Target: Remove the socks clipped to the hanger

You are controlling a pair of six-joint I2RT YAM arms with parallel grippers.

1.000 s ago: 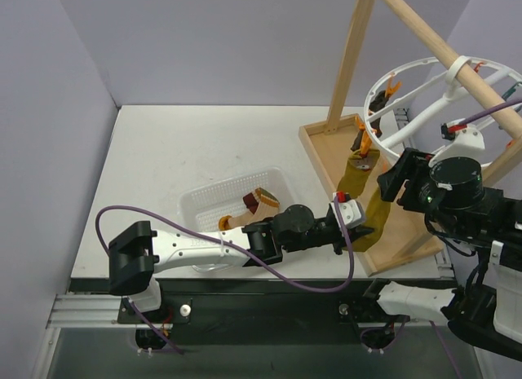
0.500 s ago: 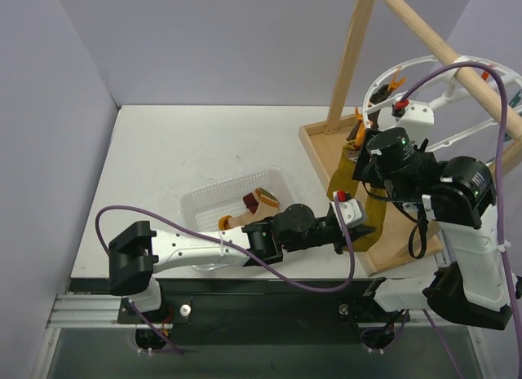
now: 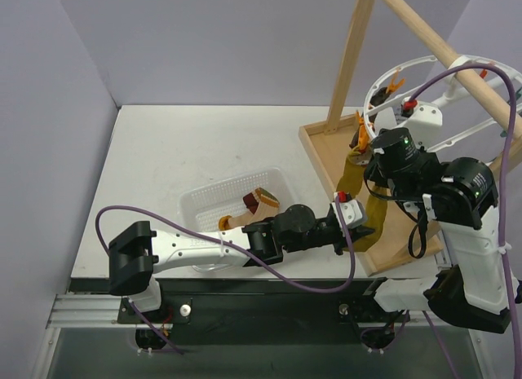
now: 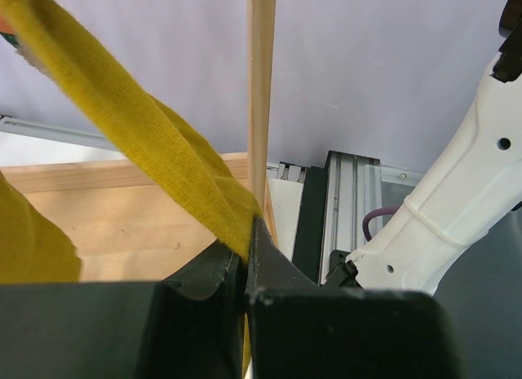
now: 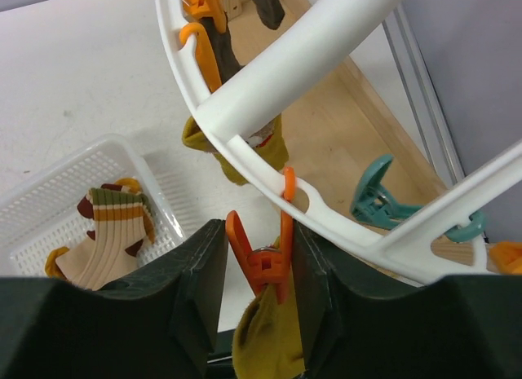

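Note:
The white round hanger (image 3: 424,69) hangs from a wooden pole; its ring crosses the right wrist view (image 5: 269,69). My left gripper (image 3: 359,226) is shut on the lower end of a mustard-yellow sock (image 3: 378,212), which is pinched between the jaws in the left wrist view (image 4: 155,147). My right gripper (image 5: 259,240) is open, with one finger on each side of the orange clip (image 5: 273,265) that holds the top of that sock (image 5: 265,342). The clip still grips the sock. A second mustard sock (image 3: 352,177) and a dark sock (image 5: 265,4) hang further round the ring.
A white basket (image 3: 196,201) on the table holds a striped-cuff sock (image 3: 261,201). The wooden pole frame (image 3: 351,61) stands on a wooden base tray (image 3: 326,143) at the right. A teal clip (image 5: 379,201) hangs empty beside the orange one.
My right arm has shifted a little at the hanger, and its fingers now stand round the orange clip. My left gripper has stayed shut on the sock.

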